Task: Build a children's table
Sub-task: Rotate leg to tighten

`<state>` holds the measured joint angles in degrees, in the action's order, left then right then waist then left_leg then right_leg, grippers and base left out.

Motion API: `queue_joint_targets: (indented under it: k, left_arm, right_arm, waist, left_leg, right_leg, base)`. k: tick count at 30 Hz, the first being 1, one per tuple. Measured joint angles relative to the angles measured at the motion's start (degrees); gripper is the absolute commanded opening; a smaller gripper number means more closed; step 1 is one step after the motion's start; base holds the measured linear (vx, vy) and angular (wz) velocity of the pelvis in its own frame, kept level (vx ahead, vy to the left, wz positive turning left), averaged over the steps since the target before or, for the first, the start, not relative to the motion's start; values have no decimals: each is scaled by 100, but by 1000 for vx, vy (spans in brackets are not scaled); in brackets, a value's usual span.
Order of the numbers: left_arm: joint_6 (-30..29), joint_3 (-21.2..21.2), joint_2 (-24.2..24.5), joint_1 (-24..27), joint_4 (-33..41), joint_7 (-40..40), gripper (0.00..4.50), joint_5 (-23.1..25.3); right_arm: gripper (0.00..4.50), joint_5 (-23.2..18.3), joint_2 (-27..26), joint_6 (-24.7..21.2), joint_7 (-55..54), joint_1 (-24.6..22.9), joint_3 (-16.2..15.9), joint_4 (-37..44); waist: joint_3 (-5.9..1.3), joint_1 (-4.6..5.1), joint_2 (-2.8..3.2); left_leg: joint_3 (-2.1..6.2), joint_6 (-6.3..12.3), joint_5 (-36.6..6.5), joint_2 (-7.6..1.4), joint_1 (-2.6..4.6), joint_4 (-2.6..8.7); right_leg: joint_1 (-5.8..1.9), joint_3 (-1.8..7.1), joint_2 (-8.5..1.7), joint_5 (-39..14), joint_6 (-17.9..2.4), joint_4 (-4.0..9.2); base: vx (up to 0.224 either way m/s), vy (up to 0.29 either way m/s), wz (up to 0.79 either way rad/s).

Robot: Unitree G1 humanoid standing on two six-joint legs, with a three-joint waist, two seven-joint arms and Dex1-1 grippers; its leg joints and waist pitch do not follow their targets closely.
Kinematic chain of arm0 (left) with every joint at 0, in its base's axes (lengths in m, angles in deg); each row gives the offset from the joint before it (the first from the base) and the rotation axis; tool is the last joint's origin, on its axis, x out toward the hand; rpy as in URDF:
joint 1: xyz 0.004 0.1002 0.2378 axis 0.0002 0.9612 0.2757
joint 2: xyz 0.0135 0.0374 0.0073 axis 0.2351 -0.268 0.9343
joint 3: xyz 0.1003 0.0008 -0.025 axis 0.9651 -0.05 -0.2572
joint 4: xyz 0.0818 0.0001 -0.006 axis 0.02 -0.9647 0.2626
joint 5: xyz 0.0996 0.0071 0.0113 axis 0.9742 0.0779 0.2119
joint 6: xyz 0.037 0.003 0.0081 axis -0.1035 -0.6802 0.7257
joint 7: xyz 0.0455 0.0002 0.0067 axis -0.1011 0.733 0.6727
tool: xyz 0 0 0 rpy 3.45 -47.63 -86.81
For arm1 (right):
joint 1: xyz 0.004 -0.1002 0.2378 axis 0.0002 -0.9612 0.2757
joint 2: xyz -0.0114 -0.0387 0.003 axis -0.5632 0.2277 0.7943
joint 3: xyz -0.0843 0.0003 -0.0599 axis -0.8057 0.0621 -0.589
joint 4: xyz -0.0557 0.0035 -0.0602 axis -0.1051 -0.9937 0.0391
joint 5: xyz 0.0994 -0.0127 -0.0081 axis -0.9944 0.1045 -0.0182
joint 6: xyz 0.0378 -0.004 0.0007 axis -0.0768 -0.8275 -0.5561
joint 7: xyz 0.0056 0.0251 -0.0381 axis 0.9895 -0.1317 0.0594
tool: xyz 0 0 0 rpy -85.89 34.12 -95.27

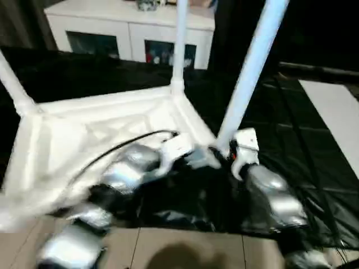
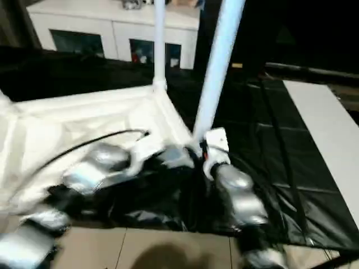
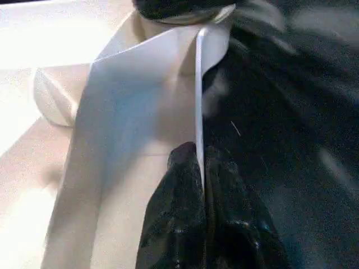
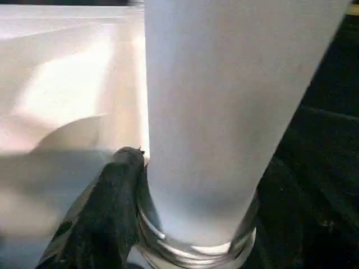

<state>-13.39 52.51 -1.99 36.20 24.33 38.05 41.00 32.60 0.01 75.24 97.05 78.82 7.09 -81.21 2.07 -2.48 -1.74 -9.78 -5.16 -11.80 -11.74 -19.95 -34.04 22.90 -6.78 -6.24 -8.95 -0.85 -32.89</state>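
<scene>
Tabletop [image 1: 95, 134]: white, lying upside down on black sheeting [image 1: 291, 140], ribbed underside up — a shallow tray with raised rim.
Sockets: a leg stands in each corner I can see — near leg [image 1: 252, 67] at the corner by the arms, far leg [image 1: 180, 39] behind it, a third leg [image 1: 14, 84] at the left; all three cut off above.
Left gripper [image 3: 201, 168]: clenched on the tabletop's thin rim, which runs up between the two black fingers in its wrist view.
Right gripper [image 4: 140, 185]: one black finger [image 4: 112, 202] pressed against the near leg just above its threaded base; the other finger is hidden behind the leg, so the legs looks grasped.
Head views: both silver forearms meet at the near corner, blurred.
Cabinet [image 1: 129, 28]: white, dark glass doors, well behind the table; small things on top too blurred to name.
Floor [image 1: 185, 246]: pale tiles at the near edge.
</scene>
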Motion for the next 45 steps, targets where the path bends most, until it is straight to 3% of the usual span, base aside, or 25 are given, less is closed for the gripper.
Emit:
queue_joint_targets:
  k: [5, 7, 15, 18, 22, 27, 32, 35, 39, 45]
  left_arm:
    - [12, -103, -300, -136, -381, 341, 0, 38]
    - [63, -94, -303, -137, -415, 348, 0, 65]
    - [253, -84, -143, -210, -502, 344, 0, 127]
    - [346, -73, -63, -216, -506, 280, 0, 132]
    - [551, -29, 114, -216, -490, 17, 0, 142]
    - [945, 73, 729, 67, -22, -938, 0, -6]
    - [1246, 245, 1399, 357, 667, -2080, 0, -195]
    - [1248, 331, 1602, 437, 937, -2547, 0, -280]
    - [1234, 391, 1706, 471, 1088, -2853, 0, -338]
    - [1134, 420, 2004, 605, 1325, -3283, 0, -447]
  right_arm:
    - [261, 29, -179, 382, -322, 284, 205, -634]
    - [316, 36, -179, 399, -320, 302, 205, -661]
    - [376, -60, -129, 552, 17, 224, 234, -506]
    - [416, -55, 147, 556, 372, 98, 76, -196]
    - [437, -54, 743, 464, 1015, -120, -6, 232]
    - [437, -154, 1792, 364, 2496, -563, -163, 690]
    - [437, -598, 2277, 298, 3885, -840, -466, 1302]
    - [437, -881, 2314, 140, 4339, -974, -583, 1643]
    - [437, -1081, 2443, -5, 4675, -1009, -655, 1948]
    - [437, -1159, 2600, -54, 5068, -1132, -864, 2104]
  waist:
    - [-22, 21, 18]
    - [-23, 27, 18]
    - [-7, 62, 26]
    - [5, 58, 32]
    - [18, 53, 33]
    - [27, 47, 45]
    - [24, -63, 49]
    - [22, -166, 52]
    - [22, -267, 49]
    - [22, -266, 49]
  left_leg:
    - [8, 2, -1, -1, -1, 4]
    - [12, 2, -1, -1, -1, 4]
    - [11, 3, -1, -1, -24, 27]
    - [10, 3, -1, -1, -27, 34]
    - [9, 3, -1, -2, -24, 49]
    - [11, 4, 0, -6, -30, 79]
    - [-1, 3, 1, -21, -19, 105]
    - [-3, 21, 13, -25, -10, 73]
    - [-14, 47, 7, -22, -9, 74]
    - [-16, 9, -5, -23, 11, 71]
  right_leg:
    - [-31, -13, 0, 0, 1, 26]
    - [-49, -19, 0, -2, 4, 33]
    - [-10, -35, 0, -2, 4, 94]
    - [0, -35, 0, -2, 4, 93]
    - [8, -39, 3, -2, 4, 93]
    - [11, -38, 11, 3, 4, 82]
    - [20, -19, 28, 40, 13, 45]
    - [28, -7, 25, -43, -19, -42]
    - [29, 2, 23, -69, -31, -44]
    - [27, 11, 23, -73, -30, -72]
  base:
    - [0, 0, 0]
    - [0, 0, 0]
    - [0, 0, 0]
    - [0, 0, 0]
    - [0, 0, 0]
    - [0, 0, 0]
    - [55, -15, 3]
    - [67, -8, 1]
    - [26, 5, 0]
    - [0, 0, 0]
